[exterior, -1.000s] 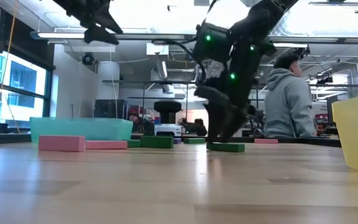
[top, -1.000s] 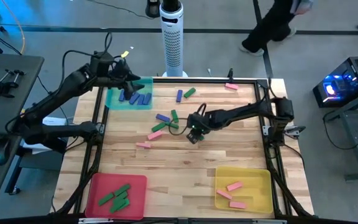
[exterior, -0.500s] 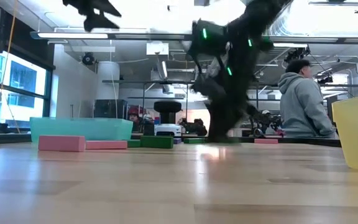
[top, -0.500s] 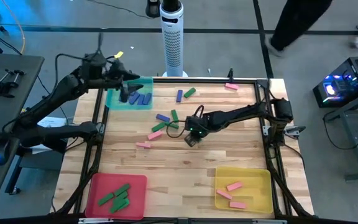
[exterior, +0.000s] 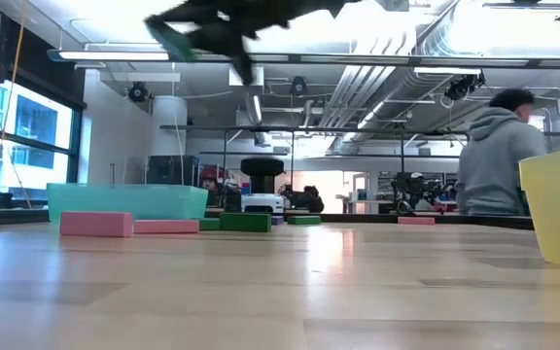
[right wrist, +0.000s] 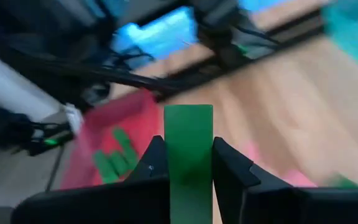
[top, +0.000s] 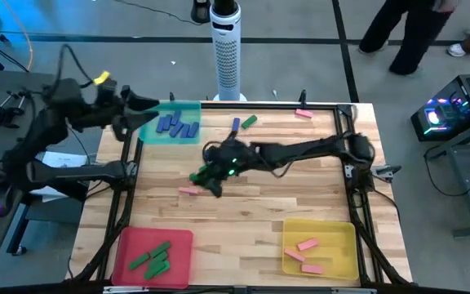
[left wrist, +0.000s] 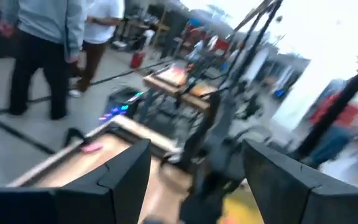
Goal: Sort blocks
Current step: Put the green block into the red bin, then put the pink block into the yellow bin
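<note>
Standing upright green block (right wrist: 188, 146) between right tool (right wrist: 189, 163) fingers

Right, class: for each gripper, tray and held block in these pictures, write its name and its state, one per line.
right gripper: shut on a green block, raised above the table
green block: held, off the table
left gripper: open, empty, beside the teal tray
teal tray: holds blue blocks
red tray: holds green blocks
yellow tray: holds pink blocks
</note>
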`<move>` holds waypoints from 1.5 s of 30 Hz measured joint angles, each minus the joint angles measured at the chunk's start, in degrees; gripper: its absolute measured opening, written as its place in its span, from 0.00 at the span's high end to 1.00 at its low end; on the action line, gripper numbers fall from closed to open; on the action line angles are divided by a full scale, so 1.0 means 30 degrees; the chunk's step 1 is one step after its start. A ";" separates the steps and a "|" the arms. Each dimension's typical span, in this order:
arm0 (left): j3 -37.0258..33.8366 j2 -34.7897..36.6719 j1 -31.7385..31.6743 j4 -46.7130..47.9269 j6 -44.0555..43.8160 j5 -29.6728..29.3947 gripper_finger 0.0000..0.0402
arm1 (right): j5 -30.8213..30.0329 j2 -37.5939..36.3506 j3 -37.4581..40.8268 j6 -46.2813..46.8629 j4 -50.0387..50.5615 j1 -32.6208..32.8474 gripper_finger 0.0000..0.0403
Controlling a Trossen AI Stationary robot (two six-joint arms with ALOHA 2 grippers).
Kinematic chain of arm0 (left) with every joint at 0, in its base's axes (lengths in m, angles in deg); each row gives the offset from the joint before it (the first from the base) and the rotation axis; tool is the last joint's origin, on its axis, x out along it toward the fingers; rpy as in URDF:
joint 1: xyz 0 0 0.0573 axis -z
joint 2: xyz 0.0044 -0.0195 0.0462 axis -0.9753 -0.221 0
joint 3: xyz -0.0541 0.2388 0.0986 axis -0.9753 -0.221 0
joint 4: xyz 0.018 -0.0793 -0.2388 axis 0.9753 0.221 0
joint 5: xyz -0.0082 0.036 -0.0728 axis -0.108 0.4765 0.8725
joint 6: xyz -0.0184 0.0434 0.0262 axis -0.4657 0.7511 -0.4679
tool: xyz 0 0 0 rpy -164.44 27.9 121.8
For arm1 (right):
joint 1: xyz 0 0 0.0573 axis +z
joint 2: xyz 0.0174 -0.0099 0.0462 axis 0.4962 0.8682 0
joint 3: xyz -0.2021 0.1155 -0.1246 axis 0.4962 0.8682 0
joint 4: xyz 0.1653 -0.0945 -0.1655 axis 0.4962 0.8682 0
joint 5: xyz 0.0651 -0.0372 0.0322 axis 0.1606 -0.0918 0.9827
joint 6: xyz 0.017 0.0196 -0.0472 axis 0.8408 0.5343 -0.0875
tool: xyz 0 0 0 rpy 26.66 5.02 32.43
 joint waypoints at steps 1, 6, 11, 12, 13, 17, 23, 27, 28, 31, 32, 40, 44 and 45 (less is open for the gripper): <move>0.0128 0.0139 0.0300 -0.0003 -0.0651 -0.0008 0.41 | 0.0257 0.0646 -0.0763 -0.0016 -0.0499 0.0309 0.90; 0.0173 0.0811 0.1365 0.0992 -0.2215 -0.0004 0.41 | 0.0873 0.4243 -0.5124 -0.1215 -0.0711 0.2139 0.90; 0.0173 0.1258 0.1612 0.3004 -0.3370 -0.0436 0.41 | 0.0852 0.8227 -0.9227 -0.1410 -0.0374 0.3474 0.89; 0.0173 0.1298 0.1645 0.3418 -0.3471 -0.0535 0.41 | 0.0845 0.8833 -0.9957 -0.1291 -0.0325 0.3676 0.89; 0.0173 0.1307 0.1676 0.3793 -0.3542 -0.0566 0.41 | 0.0846 0.9361 -1.0639 -0.1157 -0.0275 0.3850 0.88; 0.0166 0.1340 0.1680 0.5089 -0.3527 -0.0821 0.41 | 0.0735 1.1252 -1.2717 -0.0900 0.1256 0.4391 0.82; 0.0166 0.1286 0.1673 0.5596 -0.3216 -0.1459 0.41 | 0.0664 1.1743 -1.3754 0.0586 0.4806 0.4551 0.57; 0.0166 0.1200 0.1673 0.5936 -0.4258 -0.1402 0.41 | -0.1370 1.0636 -1.3813 0.1367 0.6914 0.4493 0.50; 0.0166 0.1164 0.1674 0.6245 -0.4577 -0.1306 0.41 | -0.2315 1.0160 -1.3773 0.0841 0.7337 0.4599 0.49; 0.0151 0.0943 0.1839 0.7430 -0.4813 -0.0977 0.41 | -0.5047 0.8144 -1.3775 -0.0704 1.0080 0.5283 0.52; 0.0148 0.0897 0.2021 0.7909 -0.4676 -0.0963 0.41 | -0.6267 0.7437 -1.3806 -0.1045 1.1165 0.5581 0.53; -0.0407 0.0228 0.5269 1.0191 -0.2157 -0.2581 0.41 | -1.5752 0.1909 -1.3787 -0.2306 1.8833 0.8175 0.68; -0.2562 -0.0086 0.7133 1.0050 -0.1747 -0.3480 0.41 | -1.6667 -0.0137 -1.3816 0.1665 2.2169 0.9316 0.71; -0.3274 -0.0280 0.7608 0.9896 -0.1869 -0.3487 0.41 | -1.6740 -0.0378 -1.3809 0.2724 2.2769 0.9642 0.72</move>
